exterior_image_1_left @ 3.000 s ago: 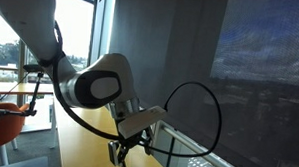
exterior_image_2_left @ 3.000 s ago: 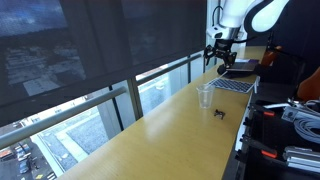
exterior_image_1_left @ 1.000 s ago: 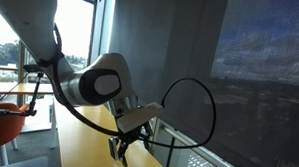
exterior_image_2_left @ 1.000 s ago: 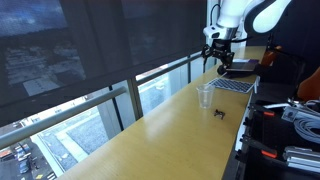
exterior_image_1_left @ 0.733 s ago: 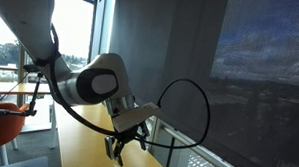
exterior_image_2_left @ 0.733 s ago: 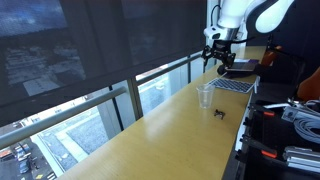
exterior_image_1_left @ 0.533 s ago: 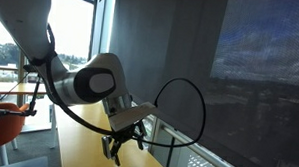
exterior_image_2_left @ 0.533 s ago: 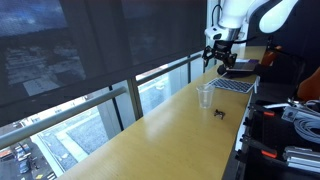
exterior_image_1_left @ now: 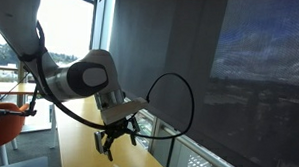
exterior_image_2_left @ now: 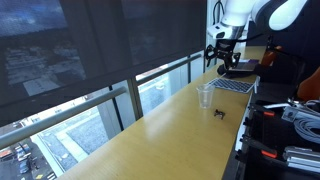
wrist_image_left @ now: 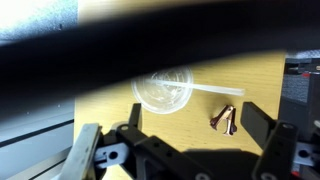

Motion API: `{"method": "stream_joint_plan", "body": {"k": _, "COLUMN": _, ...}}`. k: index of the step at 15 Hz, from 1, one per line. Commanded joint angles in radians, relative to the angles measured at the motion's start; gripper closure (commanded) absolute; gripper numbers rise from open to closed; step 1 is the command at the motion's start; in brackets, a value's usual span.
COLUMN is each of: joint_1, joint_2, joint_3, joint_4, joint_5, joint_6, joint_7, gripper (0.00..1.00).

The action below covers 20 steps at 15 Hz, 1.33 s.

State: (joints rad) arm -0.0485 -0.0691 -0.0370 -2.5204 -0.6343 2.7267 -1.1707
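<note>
My gripper (wrist_image_left: pixel 194 121) hangs open well above the wooden counter (exterior_image_2_left: pixel 150 135) with nothing between its black fingers (wrist_image_left: pixel 262 124). Below it in the wrist view stand a clear plastic cup (wrist_image_left: pixel 165 93) with a white straw (wrist_image_left: pixel 215 91) and, to the right of the cup, a small dark staple remover (wrist_image_left: pixel 225 120). In an exterior view the gripper (exterior_image_2_left: pixel 218 60) is high above and beyond the cup (exterior_image_2_left: pixel 205 97) and the staple remover (exterior_image_2_left: pixel 220 112). In an exterior view the gripper (exterior_image_1_left: pixel 115 143) points down at the counter, with a black cable (exterior_image_1_left: pixel 179 100) looping behind it.
A checkered board (exterior_image_2_left: pixel 235 82) lies on the counter just past the cup. A glass railing and dark shaded windows (exterior_image_2_left: pixel 90 50) run along the counter's far edge. Cables and equipment (exterior_image_2_left: pixel 290 125) crowd the near side. A dark blurred band (wrist_image_left: pixel 120 50) crosses the top of the wrist view.
The arm has swung and the gripper has shifted sideways and a little higher over the counter. Its jaws stay open; the cup and staple remover have not moved.
</note>
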Motion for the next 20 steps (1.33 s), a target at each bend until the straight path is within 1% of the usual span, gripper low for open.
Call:
{"method": "stream_joint_plan", "body": {"k": 1, "joint_1": 0.01, "joint_2": -0.069, "joint_3": 0.008, "joint_4": -0.053, "joint_5": -0.024, "joint_6": -0.035, "joint_7": 0.027, "gripper": 0.0}}
{"method": "stream_joint_plan", "body": {"k": 4, "joint_1": 0.002, "joint_2": -0.073, "joint_3": 0.002, "joint_4": -0.066, "joint_5": -0.03, "joint_6": -0.04, "joint_7": 0.024, "gripper": 0.0}}
{"method": "stream_joint_plan", "body": {"k": 9, "joint_1": -0.007, "joint_2": -0.045, "joint_3": -0.008, "joint_4": -0.045, "joint_5": -0.027, "joint_6": -0.028, "joint_7": 0.025, "gripper": 0.0}}
{"method": "stream_joint_plan", "body": {"k": 20, "joint_1": -0.005, "joint_2": 0.073, "joint_3": -0.008, "joint_4": 0.053, "joint_5": -0.049, "joint_6": -0.027, "joint_7": 0.06, "gripper": 0.0}}
